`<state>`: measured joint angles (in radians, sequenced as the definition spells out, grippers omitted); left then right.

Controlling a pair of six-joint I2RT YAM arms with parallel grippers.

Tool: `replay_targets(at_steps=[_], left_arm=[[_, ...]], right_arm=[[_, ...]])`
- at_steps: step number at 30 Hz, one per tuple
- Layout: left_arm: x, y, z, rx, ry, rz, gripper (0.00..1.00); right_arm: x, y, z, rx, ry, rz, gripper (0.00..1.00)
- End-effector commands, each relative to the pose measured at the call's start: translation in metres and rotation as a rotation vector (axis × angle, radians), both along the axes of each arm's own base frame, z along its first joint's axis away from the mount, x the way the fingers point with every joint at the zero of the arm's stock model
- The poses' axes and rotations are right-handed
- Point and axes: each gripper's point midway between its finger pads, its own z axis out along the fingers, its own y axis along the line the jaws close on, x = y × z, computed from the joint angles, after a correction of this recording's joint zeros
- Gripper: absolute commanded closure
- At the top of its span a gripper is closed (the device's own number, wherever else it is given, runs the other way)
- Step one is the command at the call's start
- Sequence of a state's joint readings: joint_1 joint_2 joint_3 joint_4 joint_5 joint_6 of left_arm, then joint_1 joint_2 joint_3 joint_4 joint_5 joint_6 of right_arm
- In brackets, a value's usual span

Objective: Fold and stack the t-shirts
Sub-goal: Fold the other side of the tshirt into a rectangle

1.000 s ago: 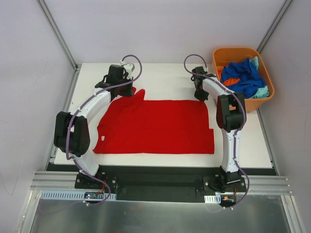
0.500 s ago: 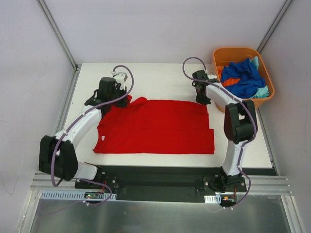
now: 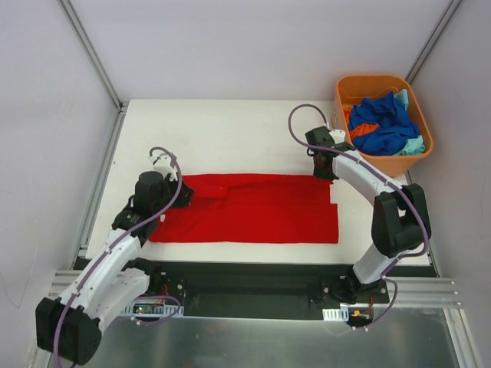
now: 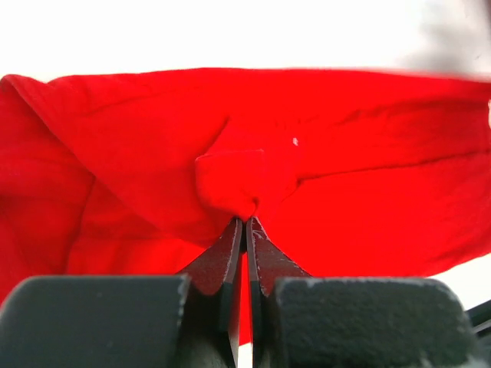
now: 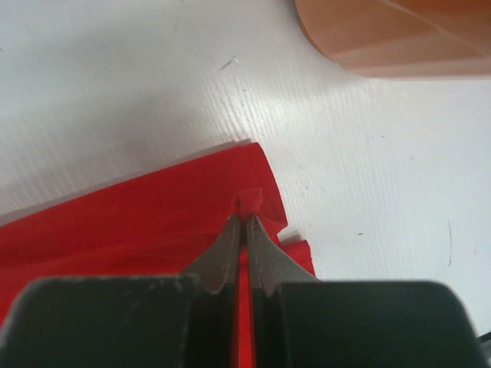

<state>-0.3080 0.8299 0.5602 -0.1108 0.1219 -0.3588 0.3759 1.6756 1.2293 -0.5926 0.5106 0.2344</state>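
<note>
A bright red t-shirt [image 3: 253,208] lies on the white table, its far edge folded toward me into a long band. My left gripper [image 3: 178,194] is shut on a bunch of the red cloth at the band's left end; the pinch shows in the left wrist view [image 4: 245,222]. My right gripper [image 3: 328,170] is shut on the red shirt's far right corner, seen pinched in the right wrist view [image 5: 245,216]. The blue [image 3: 382,123], orange [image 3: 363,129] and pale teal [image 3: 414,144] shirts lie heaped in the orange tub.
The orange plastic tub [image 3: 406,159] stands at the table's far right corner, just right of my right arm; its wall shows in the right wrist view [image 5: 399,38]. Bare white table [image 3: 230,130] lies beyond the red shirt. Metal frame rails border the table.
Both grippers have pulled the red shirt's far edge toward me, folding it over. The left arm moved much nearer and leftward; the right moved a little nearer. The shirt is now a narrower band.
</note>
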Motion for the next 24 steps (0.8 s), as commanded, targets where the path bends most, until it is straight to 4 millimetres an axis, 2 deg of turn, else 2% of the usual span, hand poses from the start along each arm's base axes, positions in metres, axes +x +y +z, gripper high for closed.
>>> replay_targets(at_steps=[1, 8, 12, 18, 20, 24], left_arm=[[-0.010, 0.009, -0.003, -0.077, -0.035, 0.099, 1.00], [-0.019, 0.021, -0.023, -0.064, -0.005, 0.162, 1.00], [-0.017, 0.031, -0.014, -0.061, -0.031, 0.223, 1.00], [-0.021, 0.023, 0.003, -0.121, -0.049, 0.198, 1.00], [-0.027, 0.018, 0.004, -0.153, -0.028, 0.182, 1.00], [-0.031, 0.024, -0.001, -0.180, -0.018, 0.238, 1.00]], right_arm=[[-0.016, -0.016, 0.016, -0.043, -0.032, -0.020, 1.00], [-0.031, -0.022, 0.013, -0.065, 0.009, -0.013, 0.99], [-0.035, -0.026, 0.017, -0.086, 0.014, -0.010, 1.00], [-0.044, -0.026, 0.016, -0.097, 0.028, 0.005, 0.99], [-0.047, -0.026, 0.014, -0.104, 0.042, 0.010, 0.98], [-0.054, -0.022, 0.004, -0.113, 0.074, 0.030, 0.96]])
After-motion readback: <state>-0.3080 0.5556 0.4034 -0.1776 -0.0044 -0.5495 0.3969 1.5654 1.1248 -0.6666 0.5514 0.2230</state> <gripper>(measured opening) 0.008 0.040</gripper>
